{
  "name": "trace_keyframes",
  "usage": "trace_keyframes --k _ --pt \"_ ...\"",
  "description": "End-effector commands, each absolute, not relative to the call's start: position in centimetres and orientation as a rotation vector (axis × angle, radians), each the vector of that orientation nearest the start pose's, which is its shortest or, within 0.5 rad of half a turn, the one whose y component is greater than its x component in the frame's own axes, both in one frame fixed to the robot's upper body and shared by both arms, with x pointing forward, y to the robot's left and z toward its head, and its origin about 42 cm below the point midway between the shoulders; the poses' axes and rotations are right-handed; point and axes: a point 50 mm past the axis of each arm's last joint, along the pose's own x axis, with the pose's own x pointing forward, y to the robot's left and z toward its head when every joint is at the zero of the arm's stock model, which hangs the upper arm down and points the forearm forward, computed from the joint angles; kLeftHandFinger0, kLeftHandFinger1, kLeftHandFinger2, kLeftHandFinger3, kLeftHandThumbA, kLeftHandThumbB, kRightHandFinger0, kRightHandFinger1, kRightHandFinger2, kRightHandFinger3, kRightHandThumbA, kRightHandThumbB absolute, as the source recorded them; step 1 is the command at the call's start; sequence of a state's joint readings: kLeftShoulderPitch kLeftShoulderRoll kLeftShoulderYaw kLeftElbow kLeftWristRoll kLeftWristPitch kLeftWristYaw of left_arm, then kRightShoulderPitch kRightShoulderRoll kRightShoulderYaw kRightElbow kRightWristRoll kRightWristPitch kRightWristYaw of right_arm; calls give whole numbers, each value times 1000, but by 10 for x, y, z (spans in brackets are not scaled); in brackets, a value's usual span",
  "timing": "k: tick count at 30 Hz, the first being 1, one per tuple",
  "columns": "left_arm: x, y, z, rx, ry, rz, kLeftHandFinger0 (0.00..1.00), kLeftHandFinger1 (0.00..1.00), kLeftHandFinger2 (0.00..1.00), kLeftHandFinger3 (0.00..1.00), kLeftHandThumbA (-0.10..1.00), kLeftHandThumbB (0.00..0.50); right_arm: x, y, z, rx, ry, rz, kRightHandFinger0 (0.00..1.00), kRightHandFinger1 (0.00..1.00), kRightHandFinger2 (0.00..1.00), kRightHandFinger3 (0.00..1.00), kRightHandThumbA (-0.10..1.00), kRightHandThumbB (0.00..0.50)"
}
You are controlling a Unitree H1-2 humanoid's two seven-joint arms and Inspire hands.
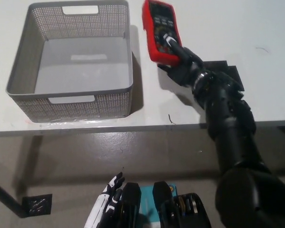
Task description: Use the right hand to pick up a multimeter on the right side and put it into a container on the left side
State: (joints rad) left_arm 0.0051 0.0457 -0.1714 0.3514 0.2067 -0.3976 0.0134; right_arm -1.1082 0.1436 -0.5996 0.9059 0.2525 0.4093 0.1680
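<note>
Your right arm [232, 142] is black all over, built from thick rounded segments that widen toward a bulky, dome-shaped section nearest the camera. Around the wrist you see a cluster of knobbly, faceted blocks with dull highlights. Your right hand [185, 59] is black too, with slim segmented fingers. Your left hand [104, 202] is white, its fingers showing black bands between the white shells.

Container [71, 102] sits on surface [228, 28], left side. Multimeter [157, 28] held in right hand [183, 61], just right of container's rim.
</note>
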Motion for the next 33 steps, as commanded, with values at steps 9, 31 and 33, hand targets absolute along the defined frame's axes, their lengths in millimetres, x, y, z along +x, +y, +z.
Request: trace_keyframes --k 9,31,33 --pt "249 172 24 206 -72 -282 1000 1000 1000 1000 1000 412 518 -21 434 904 -107 803 0 75 587 910 -100 157" --pt "245 165 21 206 -91 -307 1000 1000 1000 1000 1000 391 529 69 394 -400 -235 485 0 430 838 775 -100 151" --pt "244 164 22 206 -98 -310 1000 1000 1000 1000 1000 376 529 73 389 -488 -255 467 0 465 839 790 -100 169"
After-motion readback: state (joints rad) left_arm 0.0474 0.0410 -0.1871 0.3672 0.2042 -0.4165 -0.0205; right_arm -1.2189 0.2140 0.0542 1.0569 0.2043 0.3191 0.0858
